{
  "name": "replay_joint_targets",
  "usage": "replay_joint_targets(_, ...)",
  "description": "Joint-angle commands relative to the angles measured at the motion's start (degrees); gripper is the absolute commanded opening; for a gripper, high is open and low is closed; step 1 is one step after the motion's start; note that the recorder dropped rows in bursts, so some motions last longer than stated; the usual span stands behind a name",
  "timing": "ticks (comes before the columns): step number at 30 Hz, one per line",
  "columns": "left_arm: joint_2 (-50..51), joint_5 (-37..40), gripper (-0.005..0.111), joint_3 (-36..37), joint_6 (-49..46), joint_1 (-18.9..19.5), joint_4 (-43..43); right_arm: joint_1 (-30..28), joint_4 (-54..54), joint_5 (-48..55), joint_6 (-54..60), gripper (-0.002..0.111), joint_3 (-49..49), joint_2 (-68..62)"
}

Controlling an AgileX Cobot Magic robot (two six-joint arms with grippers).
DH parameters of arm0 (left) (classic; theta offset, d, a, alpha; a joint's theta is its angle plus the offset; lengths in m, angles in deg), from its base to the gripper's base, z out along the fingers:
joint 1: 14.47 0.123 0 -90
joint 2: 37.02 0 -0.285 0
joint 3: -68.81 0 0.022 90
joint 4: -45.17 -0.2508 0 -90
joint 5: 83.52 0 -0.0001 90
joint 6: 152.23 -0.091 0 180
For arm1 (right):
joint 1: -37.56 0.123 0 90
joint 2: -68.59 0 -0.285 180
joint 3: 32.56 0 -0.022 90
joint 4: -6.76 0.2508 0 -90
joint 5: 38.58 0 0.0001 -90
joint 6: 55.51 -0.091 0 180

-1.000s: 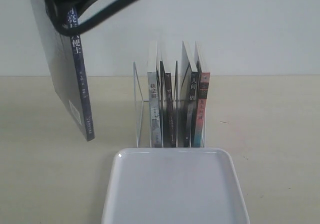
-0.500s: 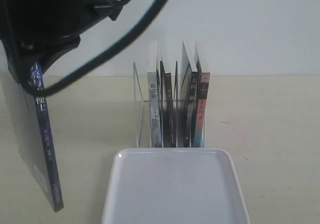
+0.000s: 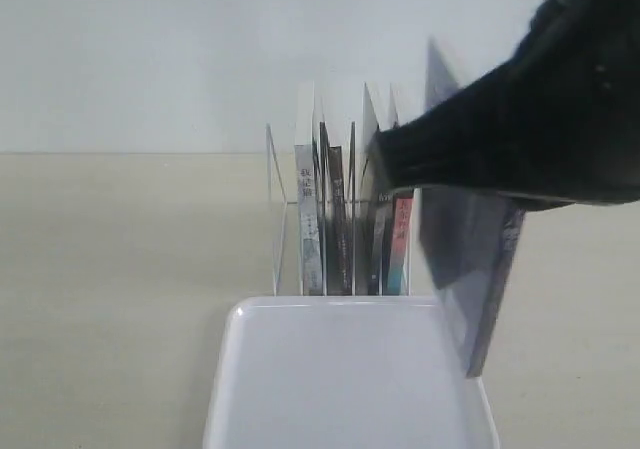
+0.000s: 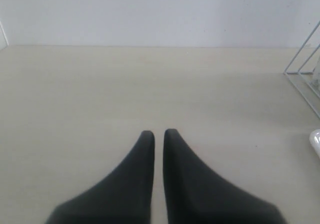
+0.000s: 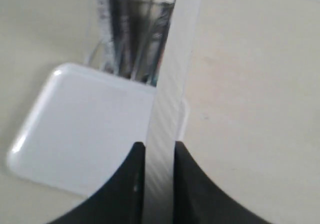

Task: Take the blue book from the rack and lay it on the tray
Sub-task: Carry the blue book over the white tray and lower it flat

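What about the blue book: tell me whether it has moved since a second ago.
Yes. In the exterior view the blue book crossed from left of the rack to its right, and now hangs by the right rim of the tray.

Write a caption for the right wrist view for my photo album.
Right gripper clamps the blue book, held on edge over the rim of the white tray, with the clear rack just beyond.

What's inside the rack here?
Upright books stand in the rack: a grey-spined book leftmost, dark spines mid-rack, a red-and-teal-spined book rightmost. The right arm covers the tops on that side; exact count unclear.
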Motion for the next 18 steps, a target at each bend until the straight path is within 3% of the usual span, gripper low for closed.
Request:
replay_joint_targets(1,-0.1,-0.4,0.006,0.2,-0.1,-0.5,-0.2,0.1,-10.5,-1.8,1.2,0.000,3.7,-1.1)
replay_joint_targets(11,-0.1,-0.4,0.006,0.2,-0.1,-0.5,-0.2,0.1,-4.8,-1.8,9.4,0.000,2.6,-17.3)
replay_joint_targets(18,-0.1,-0.4,0.006,0.2,-0.1,-0.5,-0.2,0.1,-4.2,-1.8,14.5,0.000,-4.4,-24.1)
